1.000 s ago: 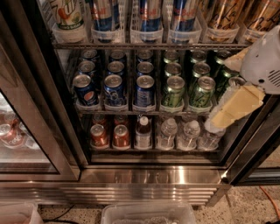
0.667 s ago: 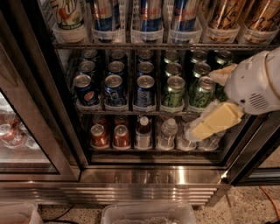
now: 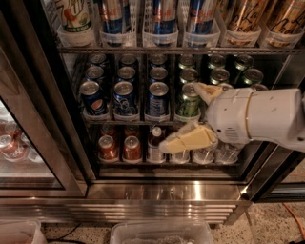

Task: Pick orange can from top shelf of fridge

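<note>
The orange can (image 3: pixel 242 16) stands at the upper right on the top shelf (image 3: pixel 143 49) of the fridge (image 3: pixel 45 109). It is well above the tool (image 3: pixel 178 116) and somewhat to its right, and the wire rack runs between the two. The tool sits at the end of a white arm (image 3: pixel 267 119) that comes in from the right edge. It hangs in front of the rack below, just before the green cans (image 3: pixel 188 101). Its two cream fingers (image 3: pixel 190 138) are spread apart, one angled up and left, the other lower and pointing left, and they grip nothing. The orange can is copper-orange and metallic, crossed by dark diagonal streaks. Its upper end is cut off by the top edge, so the lid cannot be seen. It stands upright with its long axis running up and down, and its base rests in a clear plastic tray (image 3: pixel 244 39). A second can of the same look (image 3: pixel 286 16) stands just beside it on the right, and tall blue-silver cans (image 3: pixel 162 14) stand in trays to its left. On the rack under the top shelf, blue cans (image 3: pixel 125 95) fill the left half, and small red-brown cans (image 3: pixel 108 147) stand on the lowest rack.
</note>
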{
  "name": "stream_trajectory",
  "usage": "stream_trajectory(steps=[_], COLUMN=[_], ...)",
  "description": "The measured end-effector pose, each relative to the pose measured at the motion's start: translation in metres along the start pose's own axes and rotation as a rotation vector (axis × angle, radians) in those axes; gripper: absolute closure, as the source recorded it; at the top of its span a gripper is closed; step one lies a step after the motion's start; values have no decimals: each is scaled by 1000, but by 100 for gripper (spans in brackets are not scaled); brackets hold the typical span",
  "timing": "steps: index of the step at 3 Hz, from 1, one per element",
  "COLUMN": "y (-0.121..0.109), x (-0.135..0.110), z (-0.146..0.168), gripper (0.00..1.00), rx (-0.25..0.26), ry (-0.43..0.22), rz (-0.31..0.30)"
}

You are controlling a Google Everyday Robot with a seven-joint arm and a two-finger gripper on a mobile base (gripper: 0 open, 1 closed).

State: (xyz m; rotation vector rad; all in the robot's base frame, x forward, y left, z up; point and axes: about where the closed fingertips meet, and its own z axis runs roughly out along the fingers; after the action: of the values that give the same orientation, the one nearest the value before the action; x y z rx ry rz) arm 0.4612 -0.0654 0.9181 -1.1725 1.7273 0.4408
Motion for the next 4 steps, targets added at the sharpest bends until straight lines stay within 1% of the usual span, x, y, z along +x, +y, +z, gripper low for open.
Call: stream_trajectory(steps=[1, 2, 3, 4], y=[-17, -9, -9, -12], x=[-19, -50, -50, -52], z=[15, 24, 24, 22], gripper=[0, 0, 0, 0], rx=[90, 82, 82, 150], ry=[-195, -279, -279, -319], rz=[63, 92, 92, 140])
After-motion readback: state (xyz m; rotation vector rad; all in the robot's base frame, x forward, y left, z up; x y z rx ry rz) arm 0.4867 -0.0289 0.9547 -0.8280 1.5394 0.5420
